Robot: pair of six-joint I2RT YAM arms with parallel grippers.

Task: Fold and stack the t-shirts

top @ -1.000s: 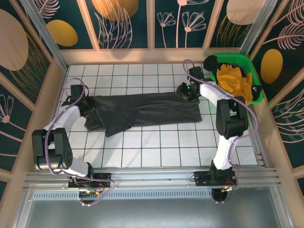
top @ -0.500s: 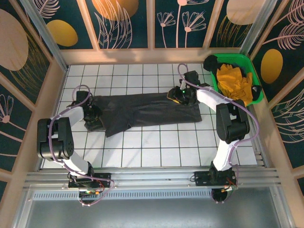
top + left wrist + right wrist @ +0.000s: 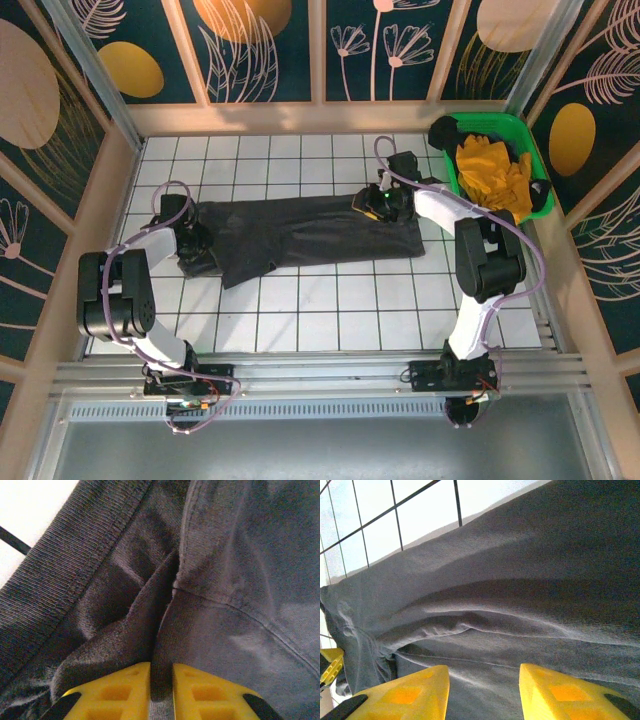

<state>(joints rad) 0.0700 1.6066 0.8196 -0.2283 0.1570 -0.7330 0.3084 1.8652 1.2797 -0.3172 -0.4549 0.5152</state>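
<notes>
A dark charcoal-grey t-shirt [image 3: 300, 232] lies spread lengthwise across the white tiled table, rumpled at its left end. My left gripper [image 3: 196, 240] sits at that left end. In the left wrist view its yellow fingers [image 3: 115, 692] stand either side of a fold of the t-shirt [image 3: 240, 580], with my left gripper [image 3: 161, 680] still closing on it. My right gripper [image 3: 372, 203] hovers over the shirt's upper right edge. In the right wrist view my right gripper [image 3: 484, 680] stands open, with wrinkled t-shirt cloth [image 3: 520, 580] below and nothing between the fingers.
A green plastic bin [image 3: 490, 118] at the back right holds yellow cloth [image 3: 490, 170] and something black. White tiles [image 3: 330, 300] show in front of the shirt. Walls with a wooden frame close in the table on three sides.
The left gripper's jaws are closing around a fold at the shirt's left end. The right gripper moved left from the shirt's right corner to over its upper edge, then held.
</notes>
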